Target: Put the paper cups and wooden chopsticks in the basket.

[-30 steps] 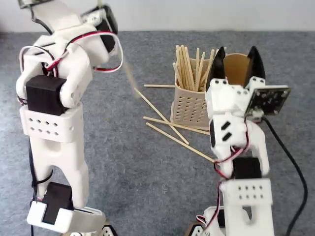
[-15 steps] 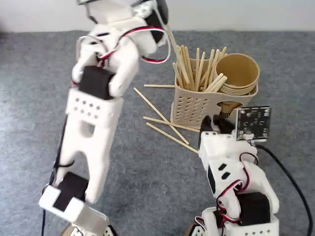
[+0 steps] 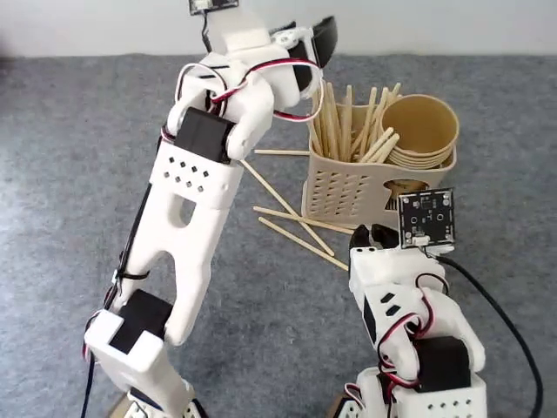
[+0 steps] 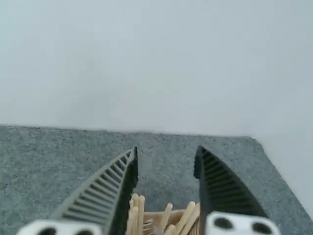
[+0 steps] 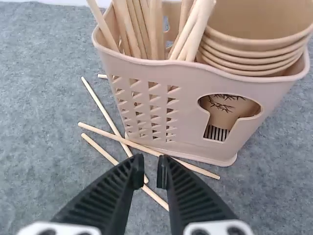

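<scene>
A beige perforated basket point(image 3: 348, 187) point(image 5: 161, 93) stands on the grey carpet. In it are a stack of paper cups point(image 3: 423, 131) point(image 5: 254, 34) and several upright wooden chopsticks point(image 3: 346, 122) point(image 5: 142, 24). More loose chopsticks point(image 3: 291, 228) point(image 5: 105, 128) lie on the carpet at the basket's left foot. My left gripper point(image 3: 315, 39) point(image 4: 166, 156) hangs open and empty above the chopstick side of the basket. My right gripper point(image 3: 372, 233) point(image 5: 149, 171) is shut on nothing, in front of the basket, well above the loose sticks.
The left arm's long white body point(image 3: 191, 200) stretches diagonally across the carpet left of the basket. A pale wall point(image 4: 156, 58) rises behind the table's far edge. Open carpet point(image 3: 70, 131) spreads to the far left.
The left arm swung right to above the basket, and the chopstick it carried is gone from its now open jaws. The right arm drew back from the cups and its jaws shut.
</scene>
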Tool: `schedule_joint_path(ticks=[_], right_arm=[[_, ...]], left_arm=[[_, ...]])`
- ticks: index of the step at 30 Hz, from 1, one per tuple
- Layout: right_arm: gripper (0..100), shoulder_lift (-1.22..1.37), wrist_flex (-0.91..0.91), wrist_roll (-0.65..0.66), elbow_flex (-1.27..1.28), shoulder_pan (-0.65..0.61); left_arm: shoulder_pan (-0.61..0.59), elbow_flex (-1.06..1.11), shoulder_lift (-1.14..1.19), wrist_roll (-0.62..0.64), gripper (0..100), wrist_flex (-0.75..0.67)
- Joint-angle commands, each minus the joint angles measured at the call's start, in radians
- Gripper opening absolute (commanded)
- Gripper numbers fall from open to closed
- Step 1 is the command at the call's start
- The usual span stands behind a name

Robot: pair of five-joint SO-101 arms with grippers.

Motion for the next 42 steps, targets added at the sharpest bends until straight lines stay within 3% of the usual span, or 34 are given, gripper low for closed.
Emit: schedule_joint_path(ticks=[1, 7, 12, 16, 24, 29, 33, 39, 42], right_arm=[[5.8, -0.002, 0.005, 0.008, -0.006, -0.008], [5.8, 0.001, 0.005, 0.014, -0.006, -0.015], [5.8, 0.015, 0.001, 0.015, -0.006, -0.102], [5.8, 0.12, -0.001, 0.028, -0.008, -0.16], [5.8, 0.407, -0.15, 0.229, -0.011, -0.271], [5.8, 0.588, -0.225, 0.302, -0.048, -0.378], [5.8, 0.751, -0.226, 0.351, -0.158, -0.441], [6.0, 1.012, -0.219, 0.463, -0.362, -0.443], [11.5, 1.15, -0.219, 0.48, -0.448, -0.441]], left_arm=[[0.008, -0.015, -0.132, -0.005, 23, 0.054], [-0.048, -0.008, -0.295, -0.005, 23, 0.199], [-0.161, -0.008, -0.382, -0.005, 23, 0.407], [-0.304, -0.008, -0.453, -0.006, 23, 0.542], [-0.657, -0.002, -0.523, -0.008, 23, 0.743], [-0.816, 0.134, -0.532, -0.098, 23, 0.755], [-0.899, 0.268, -0.532, -0.107, 23, 0.681], [-0.971, 0.4, -0.532, -0.184, 23, 0.559], [-1.007, 0.438, -0.532, -0.215, 23, 0.523]])
